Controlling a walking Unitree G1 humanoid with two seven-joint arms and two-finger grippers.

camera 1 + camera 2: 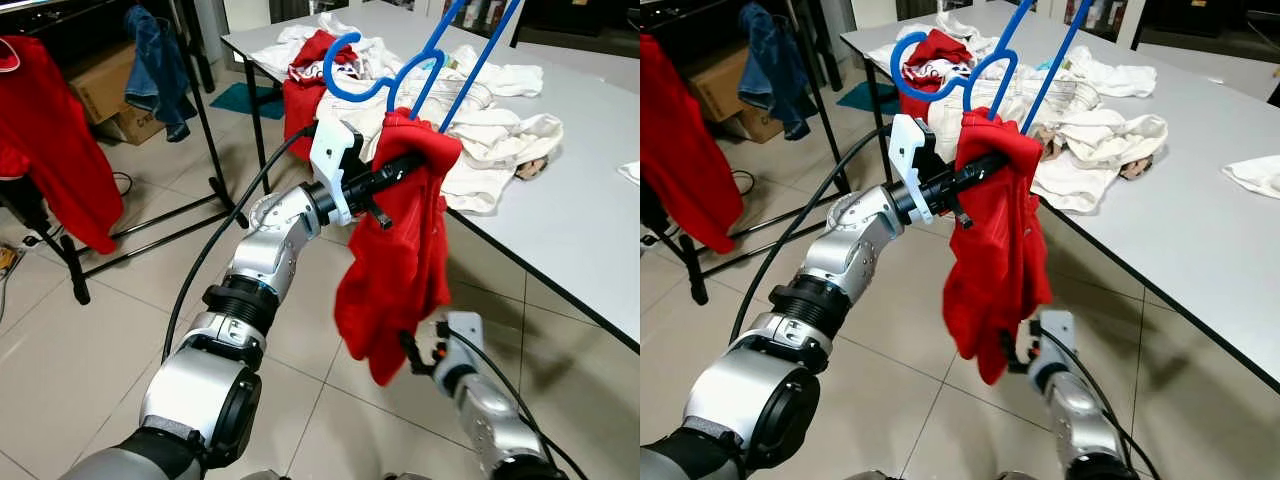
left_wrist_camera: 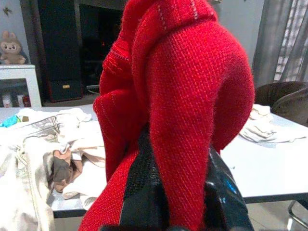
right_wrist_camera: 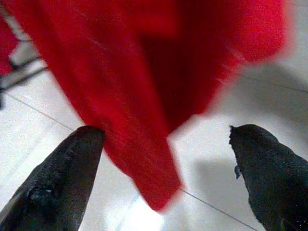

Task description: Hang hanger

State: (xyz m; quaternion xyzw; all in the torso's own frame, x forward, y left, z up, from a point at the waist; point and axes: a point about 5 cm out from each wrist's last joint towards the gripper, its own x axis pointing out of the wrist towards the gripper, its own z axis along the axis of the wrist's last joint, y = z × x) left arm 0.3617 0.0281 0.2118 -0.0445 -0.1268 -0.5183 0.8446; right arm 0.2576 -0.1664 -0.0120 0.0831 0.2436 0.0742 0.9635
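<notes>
At centre frame the left gripper is clamped on the blue hanger, with a red sweater draped over its fingers. Below it, the right gripper is spread wide beside the sweater's lower end, above the tiled floor.

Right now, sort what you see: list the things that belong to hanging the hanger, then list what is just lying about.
Job in hand:
- blue hanger
- red sweater, draped over the left gripper
- right gripper, open beside the sweater's lower end
- clothes rack to the robot's left

Lying about:
- white clothes piled on the table
- denim garment on the rack
- cardboard box
</notes>
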